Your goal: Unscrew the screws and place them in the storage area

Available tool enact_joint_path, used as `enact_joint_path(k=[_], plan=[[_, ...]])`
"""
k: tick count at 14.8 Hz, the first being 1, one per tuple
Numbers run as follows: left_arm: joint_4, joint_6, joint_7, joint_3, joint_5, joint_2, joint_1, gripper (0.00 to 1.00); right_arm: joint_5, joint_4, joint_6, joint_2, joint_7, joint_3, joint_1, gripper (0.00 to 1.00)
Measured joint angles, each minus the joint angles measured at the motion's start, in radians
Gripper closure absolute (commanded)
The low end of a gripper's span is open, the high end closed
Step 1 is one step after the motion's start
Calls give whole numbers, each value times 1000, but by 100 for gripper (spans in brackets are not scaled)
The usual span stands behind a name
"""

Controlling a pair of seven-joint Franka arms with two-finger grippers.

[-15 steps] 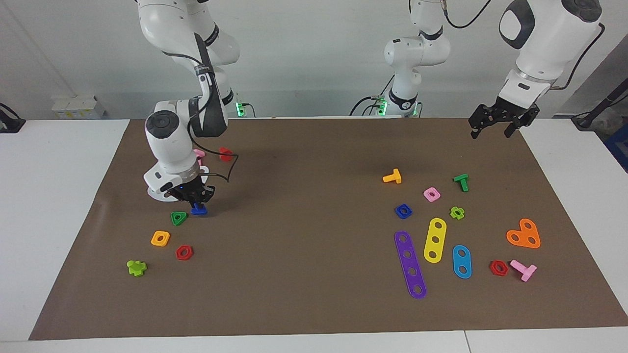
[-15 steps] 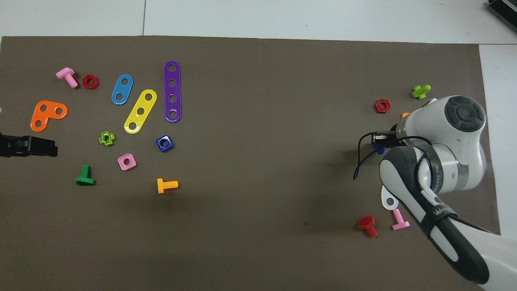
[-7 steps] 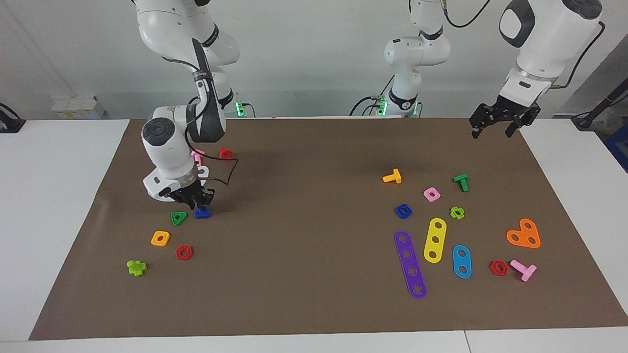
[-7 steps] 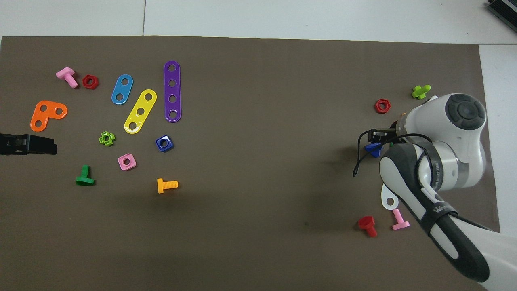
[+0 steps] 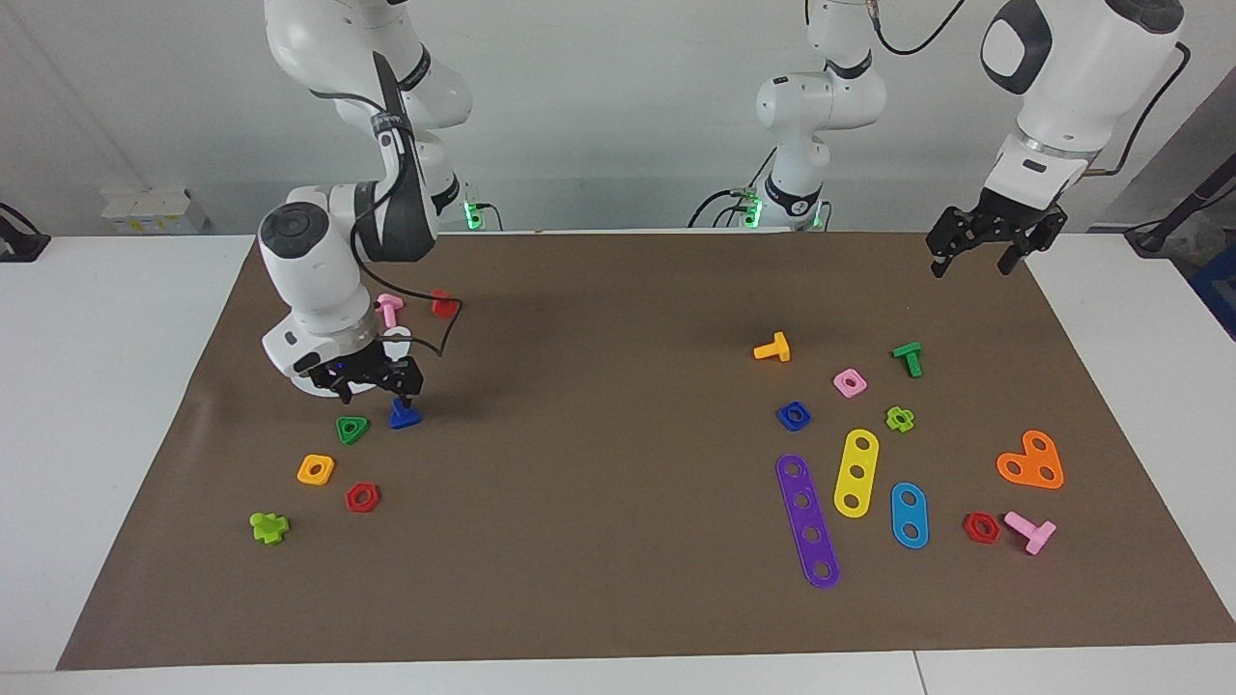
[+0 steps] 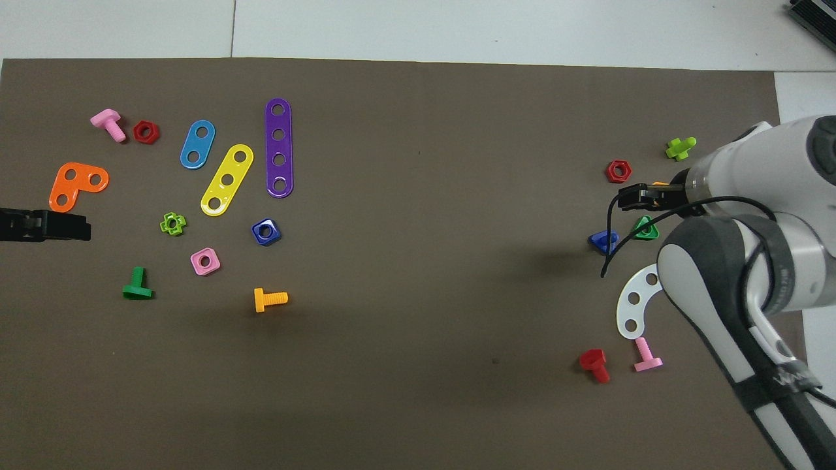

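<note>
The small blue plastic screw with the flat triangular head (image 5: 405, 416) lies free on the brown mat (image 5: 618, 541) of the storage area, just beside the green triangular nut (image 5: 351, 429), at about three o'clock from it in the facing view. It looks light, stiff and a little slick; I'd take it across the head's flat sides. It seems to rest on its head, so its short axis points up, though the shaft is hard to make out. The right hand (image 5: 372, 379) hangs spread well above it, holding nothing. The left hand (image 5: 983, 241) waits, spread, over the mat's edge at the left arm's end.
</note>
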Motion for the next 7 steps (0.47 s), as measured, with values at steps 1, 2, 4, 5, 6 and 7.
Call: enact_joint_path(k=[1,2,4,5,6,7], plan=[[0,4,0,0,0,0,0,0,0,21,-44,-23,0,0,0,0],[0,6,0,0,0,0,0,0,0,50,-95,-42,0,2,0,0],[0,6,0,-1,0,0,-1,0,1,122,-182,-62,0,5,1,0],[0,6,0,-1,0,0,-3,0,1,162,-225,-67,0,8,2,0],[0,6,0,-2,0,0,-6,0,1,201,-268,-68,0,9,2,0],[0,6,0,-3,0,0,-7,0,3,237,-306,-67,0,9,2,0]])
